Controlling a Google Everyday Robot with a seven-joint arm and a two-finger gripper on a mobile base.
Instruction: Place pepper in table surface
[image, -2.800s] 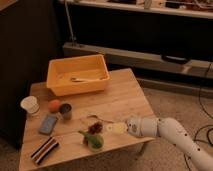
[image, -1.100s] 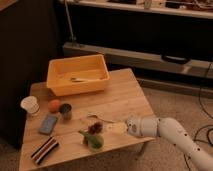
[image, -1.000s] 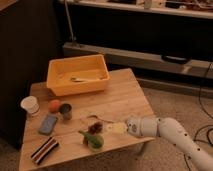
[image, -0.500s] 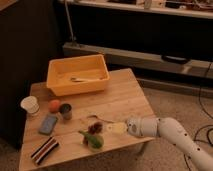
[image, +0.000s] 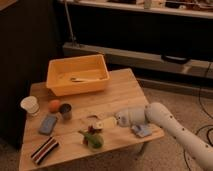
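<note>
Though the room behind is dim, table (image: 125, 92) reads clearly: light plank top, corner toward me, carrying everything noted below.

Arm (image: 170, 125): white, comes in from lower right, lies low across the table's near right edge.

Tub (image: 60, 85): yellow-orange, at the far side of the table, left of centre. A pale utensil (image: 82, 79) lies inside; can't make out what kind.

Hand (image: 104, 123): at the arm's end, low over the table just right of centre front, pointing left toward the small items. Can't tell whether it is clenched or released, nor whether it grasps anything.

Striped block (image: 45, 150): near left corner, lying flat, angled.

Blue pad (image: 48, 123): left side, between the striped block and the cups.

Second blue item (image: 142, 131): on the table just below the arm, near the right edge.

White cup (image: 30, 105): upright, far left edge.

Green cup (image: 95, 141): front centre, below and left of the hand.

Dark can (image: 65, 111): upright, just right of an orange (image: 54, 105).

Red cluster (image: 91, 129): between the green cup and the hand, close to both.

Pepper (image: 84, 135): slim, dark green, lying across the green cup's top, its tip sticking out at the upper left. Near the hand but apart from it.
</note>
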